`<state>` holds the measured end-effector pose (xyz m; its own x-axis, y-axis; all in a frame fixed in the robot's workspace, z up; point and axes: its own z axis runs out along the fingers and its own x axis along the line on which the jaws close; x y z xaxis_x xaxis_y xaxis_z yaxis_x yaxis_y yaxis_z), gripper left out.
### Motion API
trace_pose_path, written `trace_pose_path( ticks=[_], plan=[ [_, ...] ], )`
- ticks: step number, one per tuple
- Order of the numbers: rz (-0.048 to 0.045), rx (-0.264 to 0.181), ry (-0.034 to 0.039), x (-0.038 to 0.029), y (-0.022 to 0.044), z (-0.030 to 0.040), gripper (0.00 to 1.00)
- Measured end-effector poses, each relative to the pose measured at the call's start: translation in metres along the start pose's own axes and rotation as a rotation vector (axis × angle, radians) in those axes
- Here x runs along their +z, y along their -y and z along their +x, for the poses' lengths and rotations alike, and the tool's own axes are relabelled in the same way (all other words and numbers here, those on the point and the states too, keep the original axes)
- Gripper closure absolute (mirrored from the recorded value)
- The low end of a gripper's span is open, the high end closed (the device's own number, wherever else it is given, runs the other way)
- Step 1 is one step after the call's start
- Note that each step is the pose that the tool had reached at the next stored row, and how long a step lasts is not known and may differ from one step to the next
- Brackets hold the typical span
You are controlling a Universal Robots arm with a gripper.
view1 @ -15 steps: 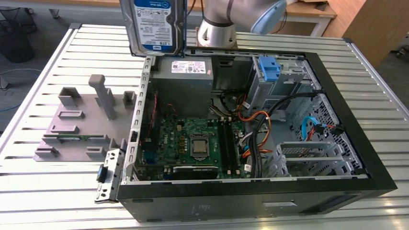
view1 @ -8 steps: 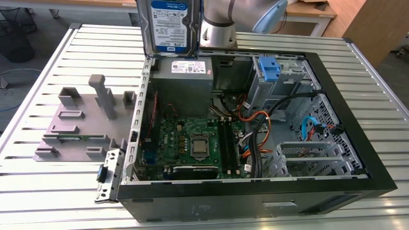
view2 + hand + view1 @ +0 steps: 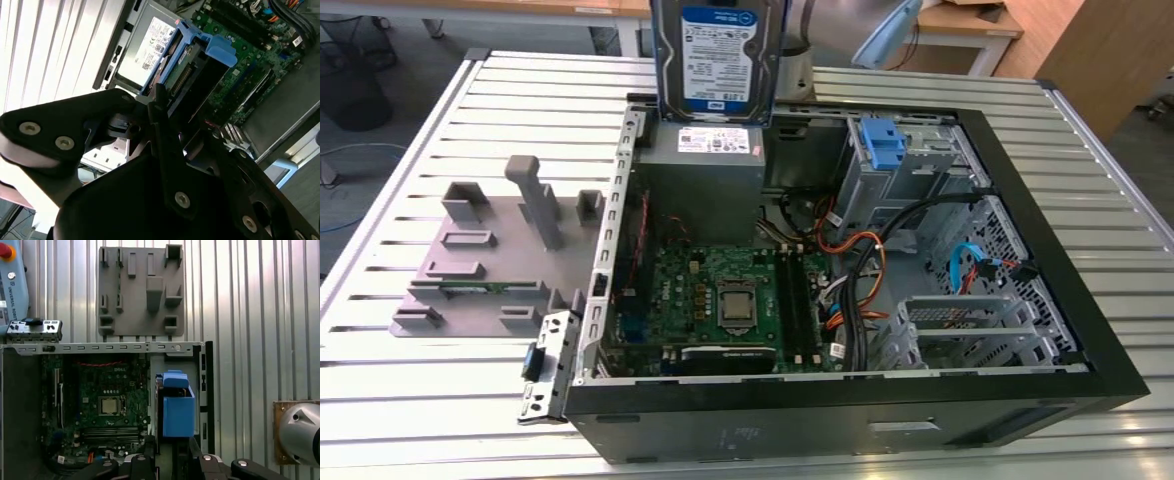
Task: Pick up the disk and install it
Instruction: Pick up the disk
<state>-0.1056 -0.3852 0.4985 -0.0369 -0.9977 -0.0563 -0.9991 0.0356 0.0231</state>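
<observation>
The black fingers point(image 3: 161, 117) are drawn in tight against the sides of the disk point(image 3: 186, 79), so the gripper point(image 3: 176, 116) has it clamped between them. In the second wrist view the disk's connector end and blue carrier point away from the wrist. In the exterior view the disk hangs upright and lifted clear, label toward the camera. It is above the corner of the computer case point(image 3: 854, 415) where the grey power supply point(image 3: 704, 170) sits, and its lower edge lines up with the supply's white sticker; how high above it cannot be told. Inside the open case the green motherboard point(image 3: 720, 300) fills the middle. A bare blue bracket point(image 3: 887, 150) stands in the metal drive cage at the neighbouring corner, toward the exterior view's right. The case rests on the slatted metal table point(image 3: 400, 420), and a grey fixture plate point(image 3: 474, 265) with upright pegs lies just beside it, toward the table's edge at the exterior view's left
</observation>
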Motion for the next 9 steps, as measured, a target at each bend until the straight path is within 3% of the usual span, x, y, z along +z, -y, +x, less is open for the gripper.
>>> trace_pose_path(
  ticks=[9],
  plan=[
    [-0.0007, 0.000, -0.0001, -0.0003, 0.0408, -0.0003, 0.65]
  ],
)
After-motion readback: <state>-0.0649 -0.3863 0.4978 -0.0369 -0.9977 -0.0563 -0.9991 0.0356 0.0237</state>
